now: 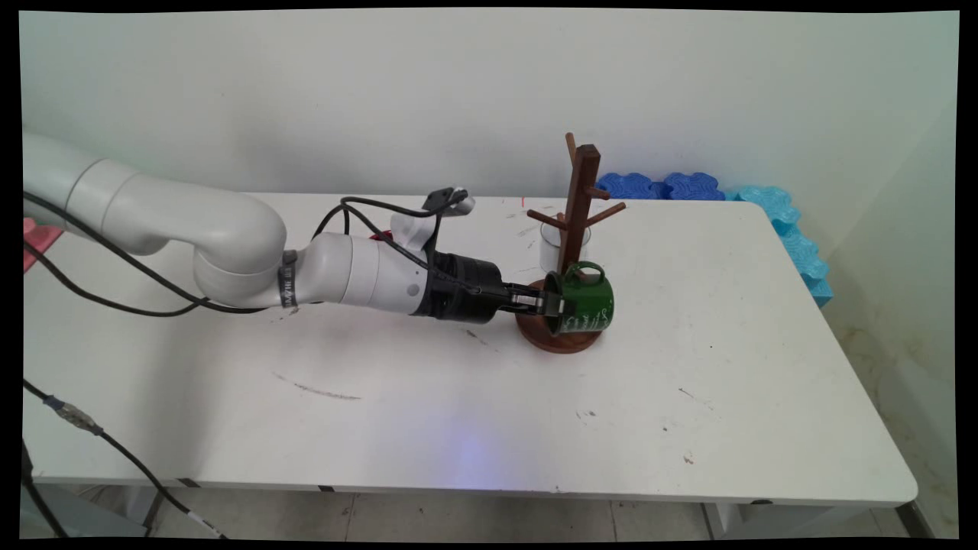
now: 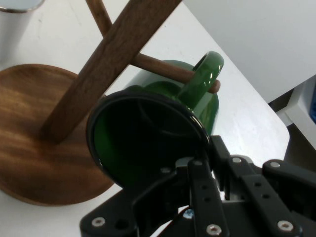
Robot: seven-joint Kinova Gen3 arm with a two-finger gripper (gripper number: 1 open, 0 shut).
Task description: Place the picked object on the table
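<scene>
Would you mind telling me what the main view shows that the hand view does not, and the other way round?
Only the main view shows the white arm reaching across the white table, the mug tree's upper pegs, and the blue foam pieces at the far right corner.
Only the hand view shows the green mug's dark inside and its handle hooked over a lower peg.
Both show the gripper shut on the green mug at its rim, the wooden mug tree on its round base, and a white cup behind.

White table (image 1: pixel 428 412) bears a wooden mug tree (image 1: pixel 574 229) and white cup (image 1: pixel 552 246)
</scene>
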